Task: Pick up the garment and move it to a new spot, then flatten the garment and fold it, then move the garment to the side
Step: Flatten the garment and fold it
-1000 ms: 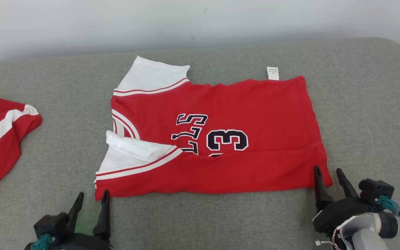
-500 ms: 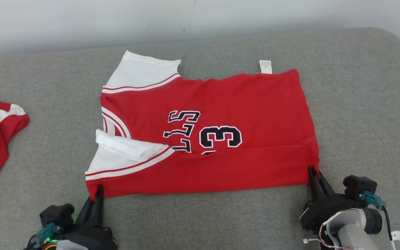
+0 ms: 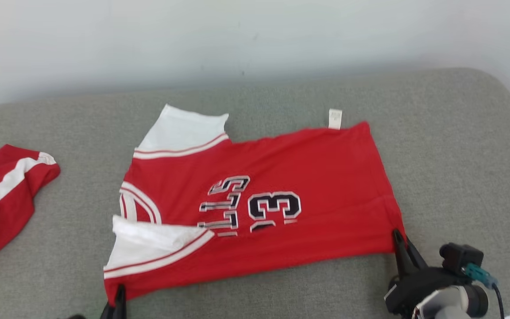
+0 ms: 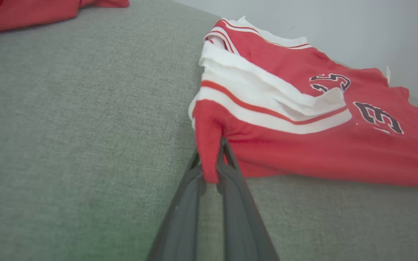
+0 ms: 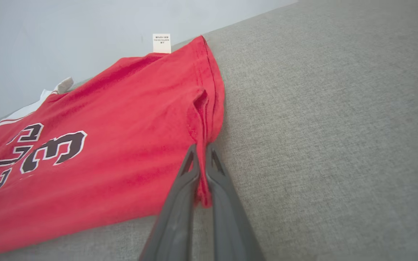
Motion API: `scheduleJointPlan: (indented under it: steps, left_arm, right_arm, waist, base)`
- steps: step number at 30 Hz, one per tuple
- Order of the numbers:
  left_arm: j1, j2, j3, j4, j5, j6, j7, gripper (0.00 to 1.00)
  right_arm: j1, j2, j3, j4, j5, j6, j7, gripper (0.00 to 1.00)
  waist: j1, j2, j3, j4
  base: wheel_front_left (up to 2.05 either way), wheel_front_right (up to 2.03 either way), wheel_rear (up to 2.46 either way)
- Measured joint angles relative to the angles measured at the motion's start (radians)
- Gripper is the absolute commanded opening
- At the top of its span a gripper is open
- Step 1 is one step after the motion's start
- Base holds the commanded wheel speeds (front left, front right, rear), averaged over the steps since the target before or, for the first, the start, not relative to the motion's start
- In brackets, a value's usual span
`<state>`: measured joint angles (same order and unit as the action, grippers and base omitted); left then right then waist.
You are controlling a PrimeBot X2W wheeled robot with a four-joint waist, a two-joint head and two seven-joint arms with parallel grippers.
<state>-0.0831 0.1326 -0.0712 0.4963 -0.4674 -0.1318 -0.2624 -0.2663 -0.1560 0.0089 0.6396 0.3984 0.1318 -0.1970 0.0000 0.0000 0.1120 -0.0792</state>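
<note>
Because the jersey (image 3: pixel 326 177) looks light and limp, likely to sag, the left gripper (image 4: pixel 210 156) and right gripper (image 5: pixel 202 148) clamp its near corners.

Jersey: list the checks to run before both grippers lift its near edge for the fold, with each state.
1. Left gripper shut on the near left corner of the jersey: ok.
2. Right gripper shut on its near right corner: ok.
3. The jersey lying flat: not ok, the white sleeve is folded over itself.
4. Other red garment apart from it: ok.
5. Both layers caught in each grip: cannot tell.
</note>
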Motion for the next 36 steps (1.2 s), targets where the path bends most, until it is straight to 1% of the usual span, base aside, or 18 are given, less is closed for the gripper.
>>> scheduleJointPlan:
  steps: [4,9,10,14,15,16,17,18,21,25,28,33,36]
  left_arm:
    - [0.063,-0.023,0.019,-0.041,-0.001,0.000,0.000,0.00]
    - [0.119,-0.038,0.015,-0.080,0.009,0.000,0.000,0.00]
    - [0.136,-0.044,0.016,-0.089,0.012,0.000,0.000,0.00]
    - [0.163,-0.050,0.011,-0.082,0.024,0.000,0.000,0.00]
    - [0.165,-0.048,0.006,-0.078,0.038,0.001,0.000,0.22]
    - [0.165,-0.043,0.002,-0.076,0.055,0.004,0.000,0.46]
    - [0.165,-0.037,0.001,-0.077,0.072,0.009,0.000,0.95]
    - [0.165,-0.034,0.004,-0.078,0.083,0.014,0.000,1.00]
    - [0.166,-0.037,0.027,-0.099,0.097,0.018,0.000,1.00]
    - [0.166,-0.038,0.052,-0.129,0.109,0.017,0.000,1.00]
    - [0.178,-0.047,0.083,-0.189,0.142,0.017,0.000,1.00]
    - [0.179,-0.050,0.117,-0.266,0.226,0.027,0.000,1.00]
    - [0.167,-0.052,0.127,-0.289,0.268,0.026,0.000,1.00]
  right_arm:
    - [0.064,-0.013,0.002,-0.058,0.014,0.000,0.015,0.00]
    - [0.166,-0.021,-0.027,-0.146,0.023,0.000,0.060,0.00]
    - [0.209,-0.020,-0.040,-0.183,0.022,0.000,0.084,0.00]
    - [0.259,0.009,-0.078,-0.245,0.040,0.000,0.137,0.00]
    - [0.267,0.015,-0.083,-0.254,0.041,0.000,0.143,0.50]
    - [0.273,0.018,-0.086,-0.263,0.037,0.000,0.144,1.00]
    - [0.274,0.020,-0.090,-0.271,0.030,0.000,0.146,1.00]
    - [0.274,0.021,-0.093,-0.282,0.023,0.000,0.145,1.00]
    - [0.274,0.022,-0.092,-0.311,0.003,0.000,0.142,1.00]
    - [0.274,0.021,-0.084,-0.343,-0.013,0.000,0.108,1.00]
    - [0.274,0.021,-0.063,-0.369,-0.035,0.000,0.059,1.00]
    - [0.262,0.024,-0.034,-0.381,-0.058,0.000,-0.016,1.00]
    - [0.255,0.026,-0.017,-0.381,-0.071,0.000,-0.043,1.00]
  waist:
    - [-0.0001,0.0000,-0.024,0.008]
    - [-0.0001,-0.0001,-0.045,0.025]
    - [-0.0001,0.0000,-0.052,0.031]
    - [-0.0001,-0.0001,-0.060,0.032]
    - [-0.0001,0.0000,-0.061,0.030]
    - [0.0000,0.0000,-0.063,0.030]
    - [0.0001,0.0000,-0.065,0.029]
    - [0.0001,0.0000,-0.068,0.028]
    - [0.0000,0.0000,-0.075,0.025]
    - [0.0001,-0.0001,-0.082,0.025]
    - [0.0000,-0.0001,-0.097,0.025]
    - [0.0000,0.0000,-0.111,0.027]
    - [0.0000,-0.0001,-0.117,0.032]
  base:
    - [0.00,0.00,0.00]
    - [0.00,0.00,0.00]
    - [0.00,0.00,0.00]
    - [0.00,0.00,0.00]
    - [0.00,0.00,0.00]
    - [0.00,0.00,0.00]
    - [0.00,0.00,0.00]
    - [0.00,0.00,0.00]
    - [0.00,0.00,0.00]
    - [0.00,0.00,0.00]
    - [0.00,0.00,0.00]
    - [0.00,0.00,0.00]
    - [0.00,0.00,0.00]
